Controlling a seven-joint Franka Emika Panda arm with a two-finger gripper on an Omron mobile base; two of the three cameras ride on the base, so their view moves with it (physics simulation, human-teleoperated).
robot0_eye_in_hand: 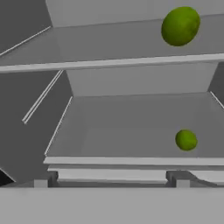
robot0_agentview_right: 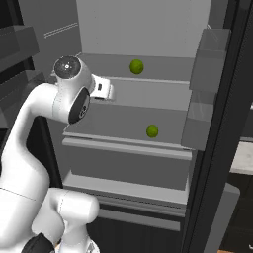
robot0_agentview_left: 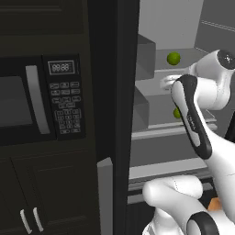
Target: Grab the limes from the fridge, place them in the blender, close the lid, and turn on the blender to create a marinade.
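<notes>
The fridge point(robot0_agentview_right: 123, 118) stands open, and two limes lie on its grey shelves. One lime point(robot0_agentview_right: 136, 66) point(robot0_agentview_left: 173, 58) point(robot0_eye_in_hand: 180, 26) rests on the upper shelf. The other lime point(robot0_agentview_right: 152, 131) point(robot0_eye_in_hand: 186, 140) sits on the shelf below, partly behind my arm in the left base view point(robot0_agentview_left: 177, 113). My gripper point(robot0_agentview_right: 109, 90) point(robot0_agentview_left: 164, 82) point(robot0_eye_in_hand: 111, 181) is open and empty. It hovers at the fridge's front, level with the upper shelf and to the left of both limes, touching neither. The blender and the lid are out of view.
A black microwave point(robot0_agentview_left: 27, 98) with a keypad sits left of the fridge, above dark cabinet doors point(robot0_agentview_left: 46, 197). Grey door bins point(robot0_agentview_right: 207, 59) point(robot0_agentview_left: 144, 57) hang on both sides of the opening. The fridge's black door edge point(robot0_agentview_right: 227, 123) closes in the right side.
</notes>
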